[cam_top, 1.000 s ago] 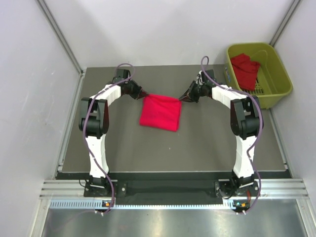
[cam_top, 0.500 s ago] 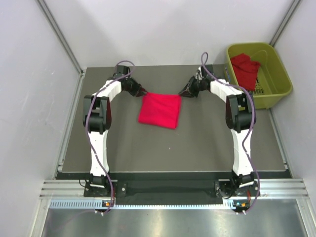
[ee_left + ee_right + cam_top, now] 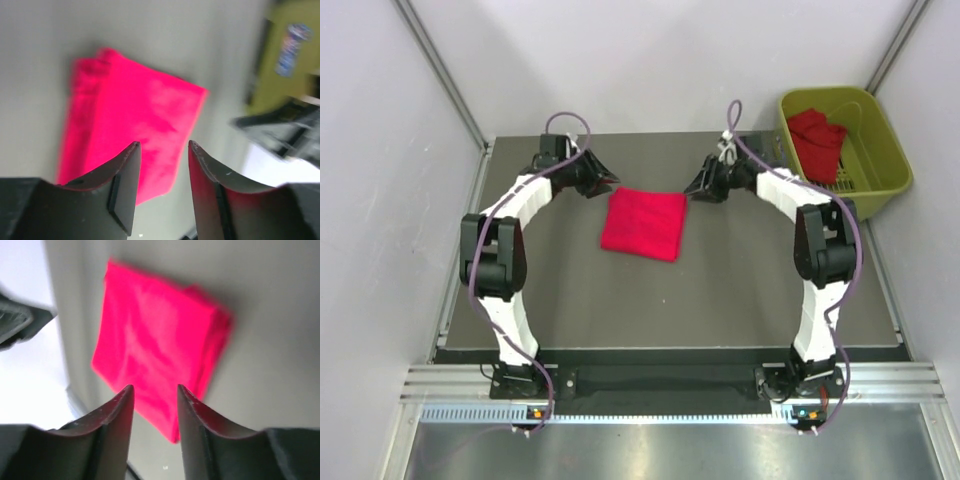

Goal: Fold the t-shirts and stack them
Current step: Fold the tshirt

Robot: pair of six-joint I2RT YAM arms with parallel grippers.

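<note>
Top external: bright red thin-cloth t-shirt (image 3: 643,223) lies folded square at mid dark grey surface (image 3: 720,290) | second red t-shirt (image 3: 817,140) crumpled in yellow-green plastic basket (image 3: 880,130) (not folded, so task about half done) | left hand (image 3: 608,182) and right hand (image 3: 691,187) just beside the fold's far corners, both open, holding nothing

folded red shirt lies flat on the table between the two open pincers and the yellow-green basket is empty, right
No: the yellow-green plastic basket holds a crumpled red cloth t-shirt, as the top external view shows. The rest is right.
</note>
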